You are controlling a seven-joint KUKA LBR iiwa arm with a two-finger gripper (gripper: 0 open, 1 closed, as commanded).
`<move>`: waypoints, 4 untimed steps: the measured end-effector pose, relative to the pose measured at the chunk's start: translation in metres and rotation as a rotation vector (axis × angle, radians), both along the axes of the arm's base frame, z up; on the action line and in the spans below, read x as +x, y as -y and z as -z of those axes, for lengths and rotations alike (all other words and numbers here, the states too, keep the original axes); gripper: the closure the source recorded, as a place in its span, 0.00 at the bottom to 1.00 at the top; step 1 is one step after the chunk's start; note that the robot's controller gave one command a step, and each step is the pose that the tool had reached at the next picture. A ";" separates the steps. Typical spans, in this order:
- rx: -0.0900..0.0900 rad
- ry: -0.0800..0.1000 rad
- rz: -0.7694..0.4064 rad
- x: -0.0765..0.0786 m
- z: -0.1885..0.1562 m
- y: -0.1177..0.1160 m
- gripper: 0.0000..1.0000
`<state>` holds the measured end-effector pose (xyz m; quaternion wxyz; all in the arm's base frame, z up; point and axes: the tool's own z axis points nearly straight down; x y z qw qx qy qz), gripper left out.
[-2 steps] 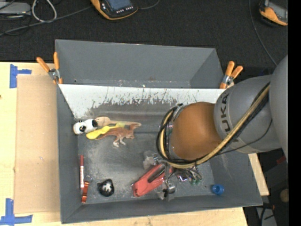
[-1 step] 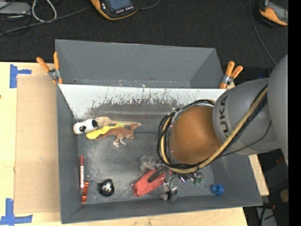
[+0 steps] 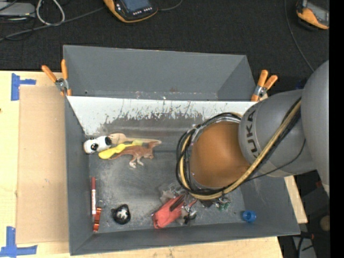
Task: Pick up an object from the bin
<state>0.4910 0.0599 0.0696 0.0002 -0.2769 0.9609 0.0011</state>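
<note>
Arm (image 3: 293,133), grey and bulky, comes in from the right and covers much of the right half of the bin (image 3: 156,79), whose grey floor is scuffed and mostly bare. The orange cover (image 3: 215,155) on its wrist, ringed by cables, hangs low over the front right of the floor. Just under it the gripper (image 3: 186,207) sits down among the things there, right against a red toy (image 3: 167,213) lying near the front wall. That toy looks like the one to be picked. The job seems to be at the grasp itself: nothing looks lifted, and closing firmly, raising the toy and carrying it clear of the bin are left to do. The cover and cables hide most of the gripper, so whether it is released or clenched cannot be told, nor whether the red toy is truly in its hold. Well apart at the left lie a brown dinosaur (image 3: 141,152), a yellow piece (image 3: 115,152) touching it, a white and black toy (image 3: 97,144), a red pen (image 3: 94,203), a black ball (image 3: 121,215), and at the right a blue bit (image 3: 248,216).
</note>
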 end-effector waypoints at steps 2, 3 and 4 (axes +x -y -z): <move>-0.001 -0.013 0.002 -0.004 -0.027 0.000 1.00; 0.000 -0.008 0.002 -0.002 -0.078 -0.001 1.00; 0.000 -0.013 0.004 -0.003 -0.123 -0.001 1.00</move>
